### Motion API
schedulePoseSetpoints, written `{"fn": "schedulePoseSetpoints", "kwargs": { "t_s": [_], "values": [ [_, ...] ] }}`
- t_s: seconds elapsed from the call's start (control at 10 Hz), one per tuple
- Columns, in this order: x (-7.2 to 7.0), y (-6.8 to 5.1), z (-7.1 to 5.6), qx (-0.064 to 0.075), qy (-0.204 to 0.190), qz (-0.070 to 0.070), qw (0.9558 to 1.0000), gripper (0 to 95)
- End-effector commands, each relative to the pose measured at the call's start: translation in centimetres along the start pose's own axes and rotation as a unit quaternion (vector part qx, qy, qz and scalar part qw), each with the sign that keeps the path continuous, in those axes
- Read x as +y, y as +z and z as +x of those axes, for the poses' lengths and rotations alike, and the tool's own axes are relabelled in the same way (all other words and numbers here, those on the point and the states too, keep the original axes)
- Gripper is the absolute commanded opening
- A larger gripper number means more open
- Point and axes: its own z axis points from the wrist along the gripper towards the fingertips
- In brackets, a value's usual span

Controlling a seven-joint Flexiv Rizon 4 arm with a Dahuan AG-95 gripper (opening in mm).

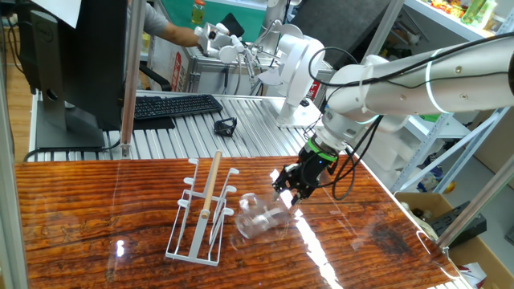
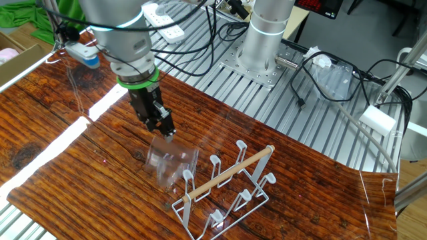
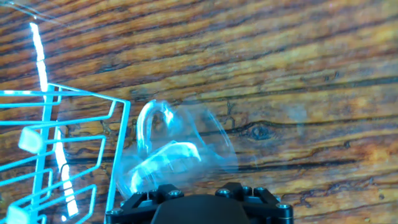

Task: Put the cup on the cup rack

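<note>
Where claw (image 1: 287, 191) hovers, cup (image 1: 259, 217) just below, tilted.

Small clear glass mug (image 1: 259, 217) tilted, just beside white wire cup rack (image 1: 197, 215) with light wooden rod, upright on wooden table.

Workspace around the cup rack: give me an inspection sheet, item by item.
Surface: dark glossy wood-grain table with glare streaks; ribbed metal bench behind it.
Job's things: clear cup tilted beside the white wire cup rack, close to the pegs on one side; whether it is on a peg cannot be told.
Clutter: small black part on the metal bench.
Claw: claw right above the cup; whether it grips the glass cannot be told.
Cables: black cables along the arm and across the bench; power strip.
Surroundings: keyboard, monitor, a person's arm in the background.
</note>
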Motion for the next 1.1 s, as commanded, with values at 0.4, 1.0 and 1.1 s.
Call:
{"fn": "schedulePoseSetpoints", "kwargs": {
  "t_s": [0.4, 1.0, 1.1],
  "values": [
    [3.5, -0.2, 3.0, -0.009, 0.062, 0.001, 0.998, 57.0],
    [4.3, 1.3, 3.8, -0.031, 0.144, -0.021, 0.9889, 76.0],
    [4.4, 1.7, 3.8, -0.034, 0.159, -0.023, 0.9864, 76.0]
  ]
}}
